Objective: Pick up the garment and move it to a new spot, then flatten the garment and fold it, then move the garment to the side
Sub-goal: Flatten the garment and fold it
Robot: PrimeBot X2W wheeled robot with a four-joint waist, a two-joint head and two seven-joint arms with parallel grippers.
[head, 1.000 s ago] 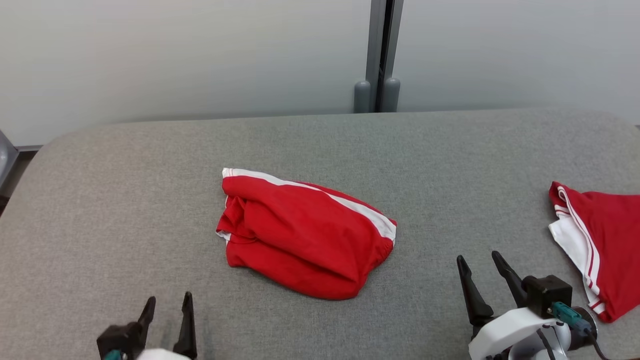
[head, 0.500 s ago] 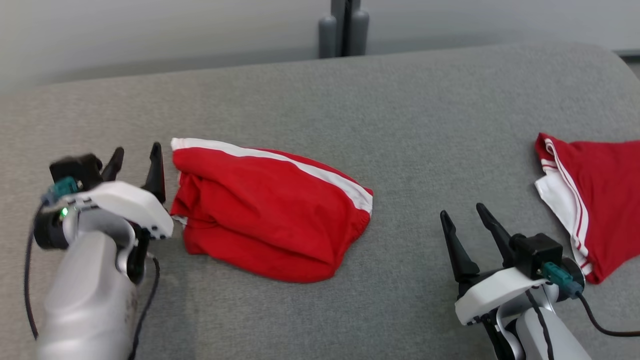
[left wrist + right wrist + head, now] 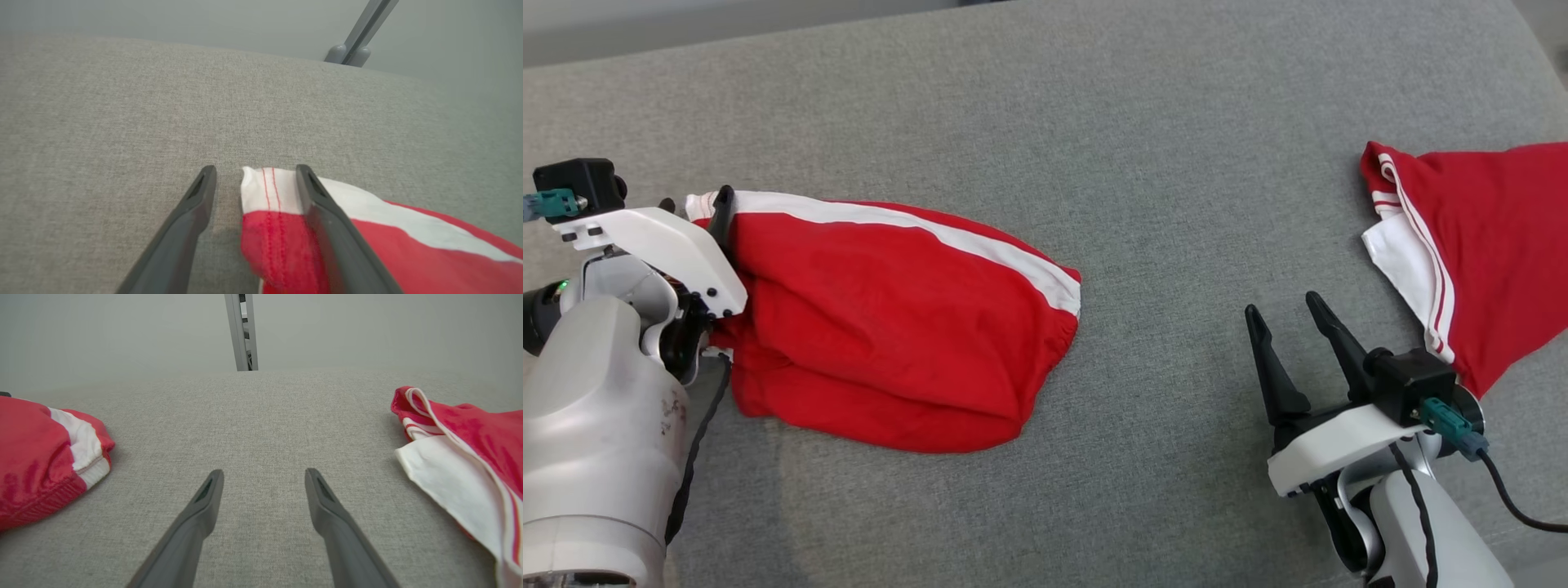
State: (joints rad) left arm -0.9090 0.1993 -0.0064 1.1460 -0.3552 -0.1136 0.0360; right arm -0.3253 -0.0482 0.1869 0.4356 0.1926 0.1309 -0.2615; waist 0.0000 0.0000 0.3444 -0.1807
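So the thing that matters here is the left gripper (image 3: 256,168) versus the top-left corner of the garment (image 3: 890,327). From the head camera, the garment is a red bundle with a white band, sitting at roughly 9 o'clock on the grey table (image 3: 1094,122). Its long axis runs about 10 to 4, and the band follows the far edge. The left gripper is parked right at the 10 o'clock end.

In the left wrist view the fingers are spread wide and holding nothing. The white corner pokes up between them, closer to the right-hand finger, which crosses over the red cloth. I can't tell if that finger is actually pressing on the fabric or just above it.

The right gripper (image 3: 1281,303) is also wide open and empty, over bare table at about 4 o'clock in the head view. The garment's rounded end is off to its 9 o'clock and well apart from it. A second red piece (image 3: 1486,237) lies at its 2 o'clock — nearer, but I'd guess it's not the one being worked.

My read is that the left arm is the one lined up for the pickup. It would only need to close on that corner, but with the corner sitting off-centre — it might catch just the edge.
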